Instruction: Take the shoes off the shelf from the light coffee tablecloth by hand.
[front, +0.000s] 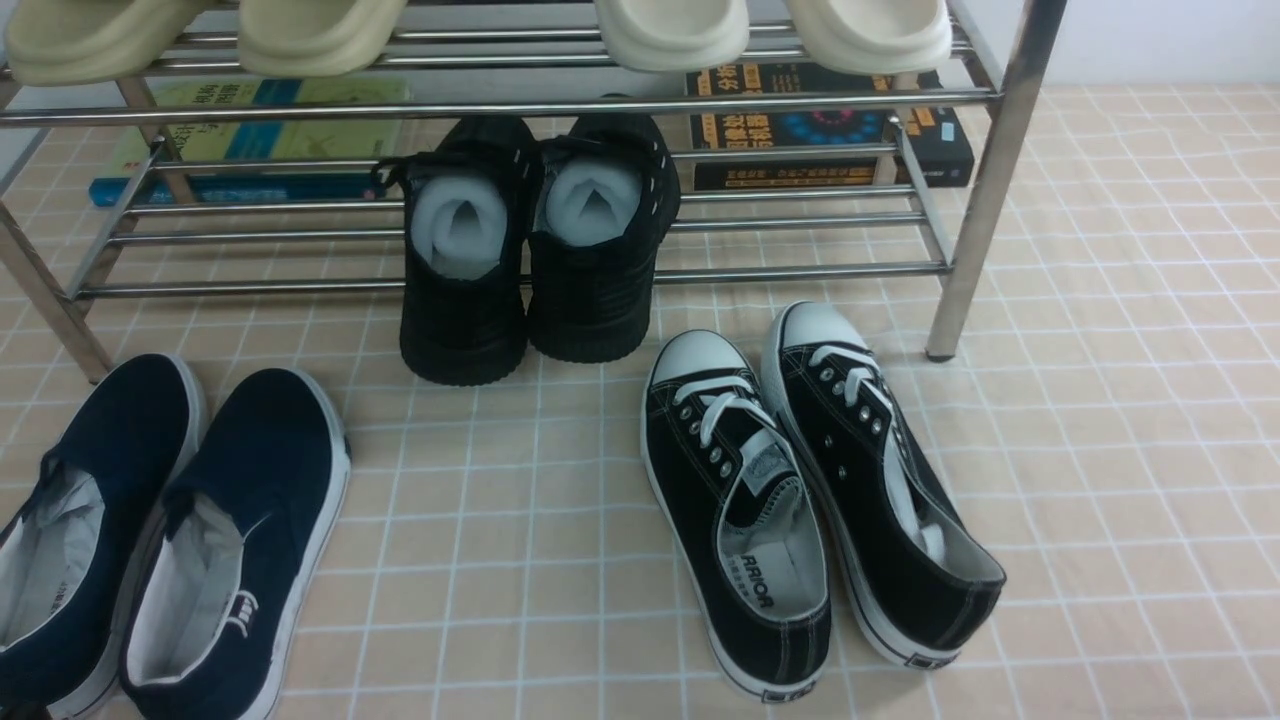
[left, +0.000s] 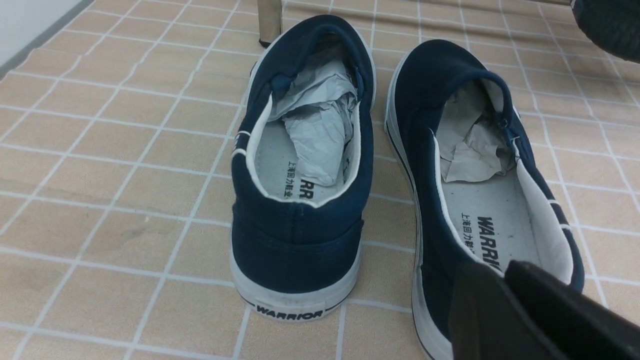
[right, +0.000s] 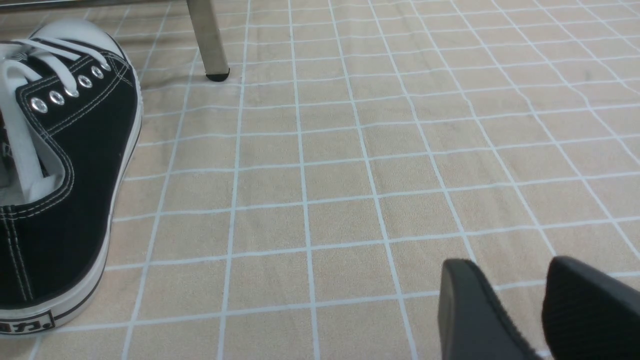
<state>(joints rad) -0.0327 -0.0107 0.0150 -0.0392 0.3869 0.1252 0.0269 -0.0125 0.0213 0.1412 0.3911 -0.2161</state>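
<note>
The navy-blue slip-on shoes (front: 200, 520) stand side by side on the light coffee tablecloth (front: 1100, 450), in front of the chrome shelf's (front: 500, 105) left leg, toes toward it. Both are stuffed with grey paper. In the left wrist view the pair (left: 300, 240) is seen from the heels. My left gripper (left: 505, 272) is at the heel of the right-hand shoe with its fingers together; no grip on the shoe shows. My right gripper (right: 510, 265) is open and empty over bare cloth. Neither gripper shows in the front view.
An all-black foam-stuffed pair (front: 530, 250) rests on the shelf's lower tier, heels over the front bar. Black lace-up sneakers (front: 800, 480) lie on the cloth near the right leg (right: 207, 40). Cream slippers (front: 670, 30) sit on the top tier. Books (front: 830, 130) lie behind.
</note>
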